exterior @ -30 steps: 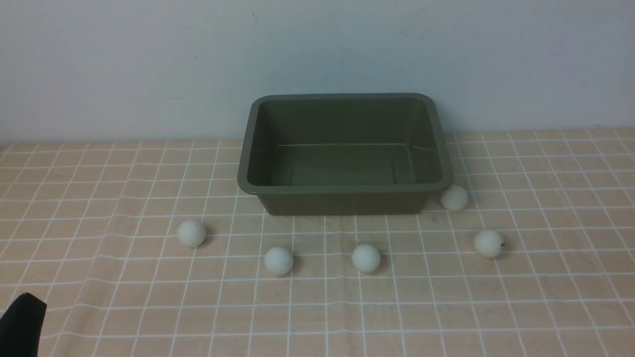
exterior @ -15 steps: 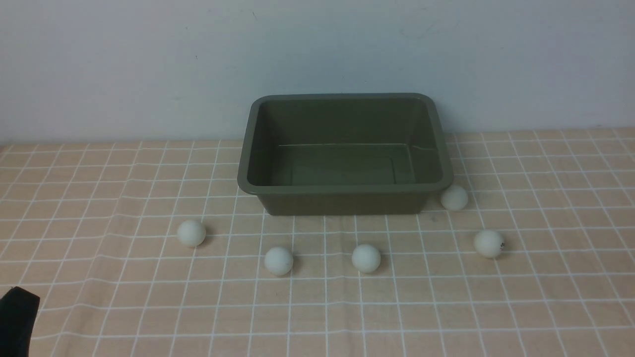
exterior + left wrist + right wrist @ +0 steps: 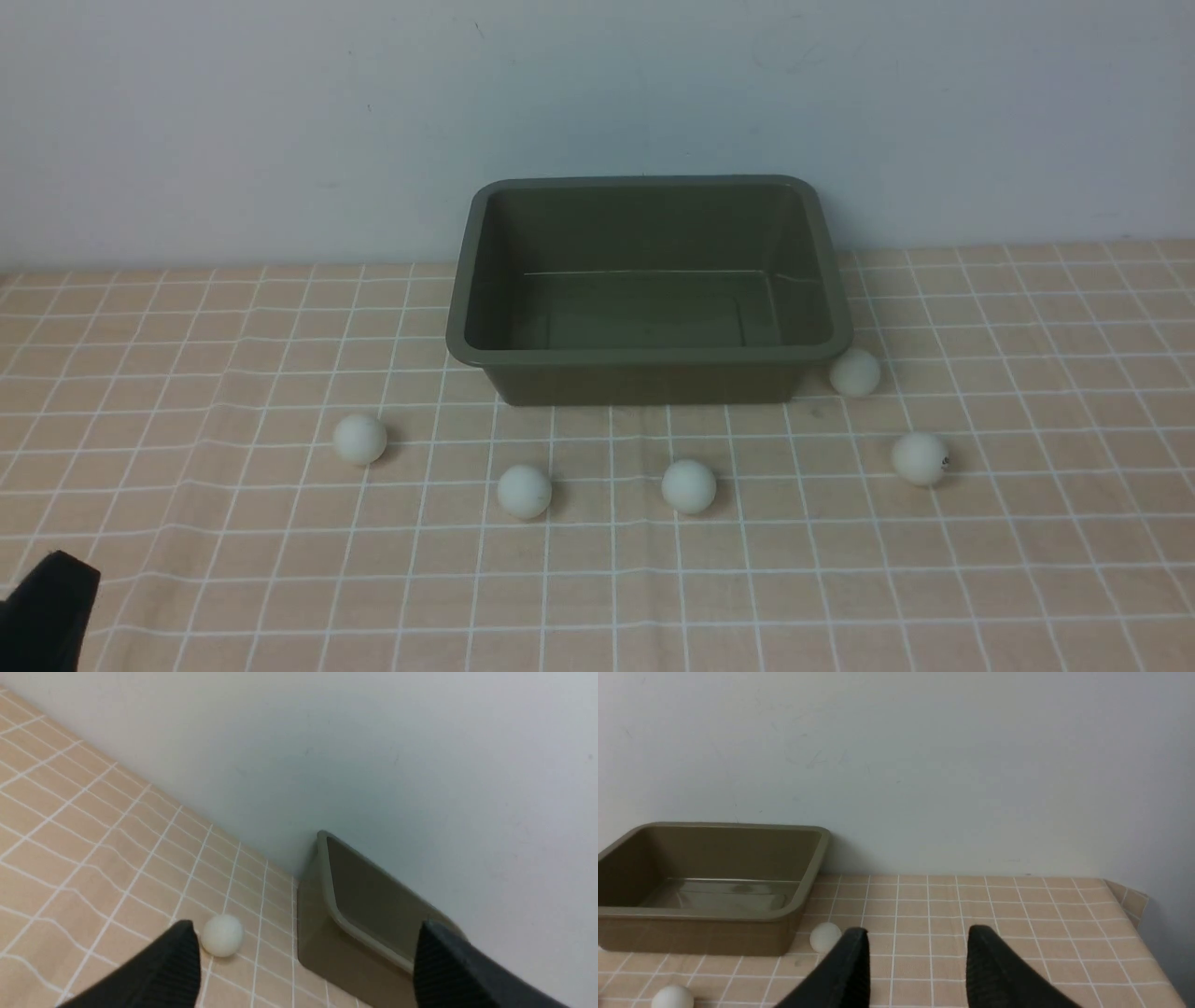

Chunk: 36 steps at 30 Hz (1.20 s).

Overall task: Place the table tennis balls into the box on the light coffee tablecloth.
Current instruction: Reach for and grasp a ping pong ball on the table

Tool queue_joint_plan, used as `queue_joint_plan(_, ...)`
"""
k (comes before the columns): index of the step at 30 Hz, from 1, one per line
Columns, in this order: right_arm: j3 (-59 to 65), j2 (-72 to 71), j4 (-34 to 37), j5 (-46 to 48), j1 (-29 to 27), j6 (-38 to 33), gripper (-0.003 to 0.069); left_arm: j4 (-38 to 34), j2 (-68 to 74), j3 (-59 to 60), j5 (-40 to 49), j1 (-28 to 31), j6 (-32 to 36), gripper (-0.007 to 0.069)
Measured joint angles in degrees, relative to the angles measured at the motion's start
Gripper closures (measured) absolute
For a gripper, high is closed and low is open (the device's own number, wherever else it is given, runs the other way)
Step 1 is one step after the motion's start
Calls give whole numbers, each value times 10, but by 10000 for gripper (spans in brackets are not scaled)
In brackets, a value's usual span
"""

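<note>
Only left gripper [image 3: 306, 928] is creeping rightward; it and right gripper [image 3: 920, 933] are gaping empty; balls [image 3: 359, 439] looking light, slick, pinch dead centre.

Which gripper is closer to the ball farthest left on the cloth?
Left. The open left gripper is at the near left of the cloth, facing that ball. The right gripper, also open, is on the other side, right of the box.

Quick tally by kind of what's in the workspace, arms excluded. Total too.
Small matte white table tennis balls: 5
Olive-green rectangular plastic box: 1
Light tan grid-lined tablecloth: 1
Total: 7
</note>
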Motion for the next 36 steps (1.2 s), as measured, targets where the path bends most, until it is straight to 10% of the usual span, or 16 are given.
queue_joint_plan(20, 0, 120, 230, -43, 0, -210, 384, 5, 217, -274, 281, 0, 255, 72)
queue_joint_plan(27, -1, 210, 367, -13, 0, -387, 384, 8, 398, -390, 339, 0, 356, 72)
queue_joint_plan(36, -80, 367, 350, 75, 0, -472, 384, 9, 565, -473, 368, 0, 429, 72)
